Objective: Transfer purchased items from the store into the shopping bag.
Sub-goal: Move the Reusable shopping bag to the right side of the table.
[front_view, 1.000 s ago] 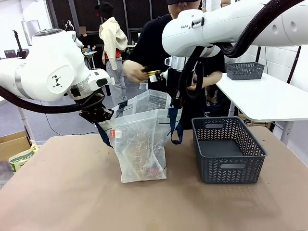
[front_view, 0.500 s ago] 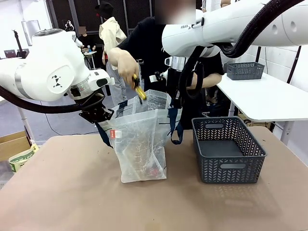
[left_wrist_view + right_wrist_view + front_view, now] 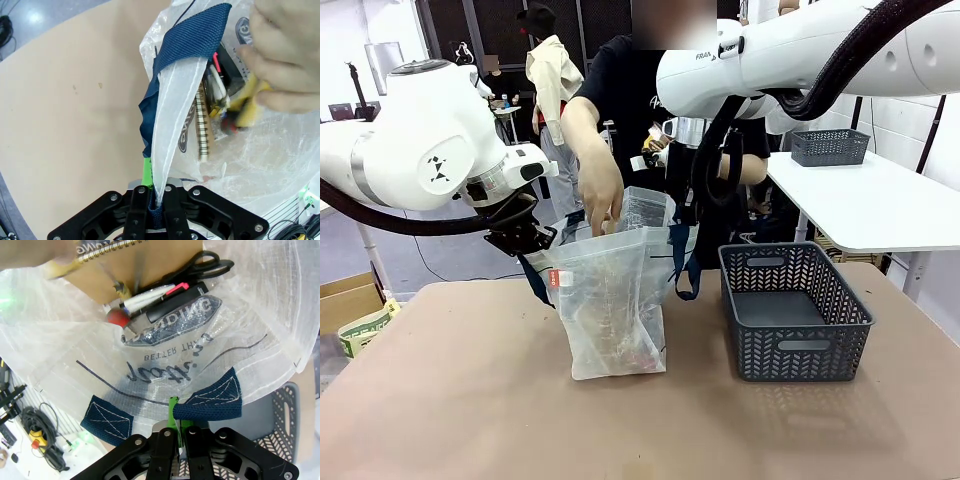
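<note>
"BETTER TH…" upside down on shopping bag [image 3: 170, 352]; "FRA…" on right arm [image 3: 800, 50]

Your translucent shopping bag [image 3: 610, 310] stands upright on the worktop [image 3: 470, 400], mouth open, purchased items [image 3: 165, 295] inside; the grey slotted basket [image 3: 800, 350] sits beside it.

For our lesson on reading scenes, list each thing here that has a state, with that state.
shopping bag: upright, mouth held open.
left hand: shut on the shopping bag's edge.
right hand: shut on the shopping bag's strap.
basket: upright, looks empty.
person's hand: at the bag's mouth, holding a yellow item.
</note>
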Motion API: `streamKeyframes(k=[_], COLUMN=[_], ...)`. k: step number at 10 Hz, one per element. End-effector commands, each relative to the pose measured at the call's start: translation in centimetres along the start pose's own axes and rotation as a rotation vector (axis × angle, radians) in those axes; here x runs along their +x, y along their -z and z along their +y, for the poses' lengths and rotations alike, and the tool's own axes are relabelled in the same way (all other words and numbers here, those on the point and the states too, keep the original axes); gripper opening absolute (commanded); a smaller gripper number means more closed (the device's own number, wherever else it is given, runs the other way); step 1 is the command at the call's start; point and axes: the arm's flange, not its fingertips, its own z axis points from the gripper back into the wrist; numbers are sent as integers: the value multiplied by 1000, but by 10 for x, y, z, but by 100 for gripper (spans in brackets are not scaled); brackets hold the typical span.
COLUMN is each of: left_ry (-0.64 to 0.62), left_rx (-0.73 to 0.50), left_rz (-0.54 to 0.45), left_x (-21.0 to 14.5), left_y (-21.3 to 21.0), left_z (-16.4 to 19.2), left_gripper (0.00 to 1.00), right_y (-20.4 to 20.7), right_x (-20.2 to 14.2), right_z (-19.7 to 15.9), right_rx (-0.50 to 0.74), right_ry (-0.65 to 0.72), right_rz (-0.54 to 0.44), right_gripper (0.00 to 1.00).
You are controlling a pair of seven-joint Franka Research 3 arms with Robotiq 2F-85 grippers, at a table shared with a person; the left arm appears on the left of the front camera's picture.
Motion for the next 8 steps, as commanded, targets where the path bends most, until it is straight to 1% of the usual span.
streamKeyframes(k=[1,8], left_ry=[5,5], left_rx=[5,5], left_rz=[-4,-4], left_x=[0,0], left_y=[-1,-1], left_z=[0,0], left_gripper=[0,0], right_y=[1,1], right_x=[-1,-1], right_z=[0,0], right_rx=[1,1], right_ry=[3,3], right_rz=[1,1], right_gripper=[0,0])
